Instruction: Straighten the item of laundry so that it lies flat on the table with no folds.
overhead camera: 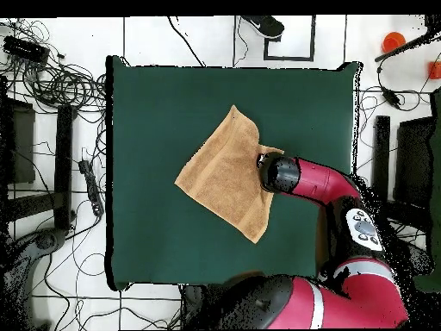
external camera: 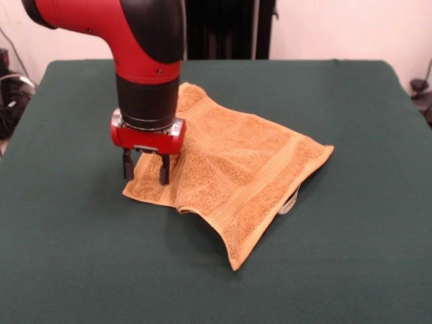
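Red arm [external camera: 135, 40] with black joint cuffs, red wrist block, dark two-fingered tool [external camera: 145, 167]

**Even, soft indoor light**

Bright, diffuse light from above. The gripper [external camera: 146, 166] and towel [external camera: 229, 165] cast only faint, soft shadows on the table [external camera: 67, 256]. No glare; the front view stays reasonably sharp throughout.
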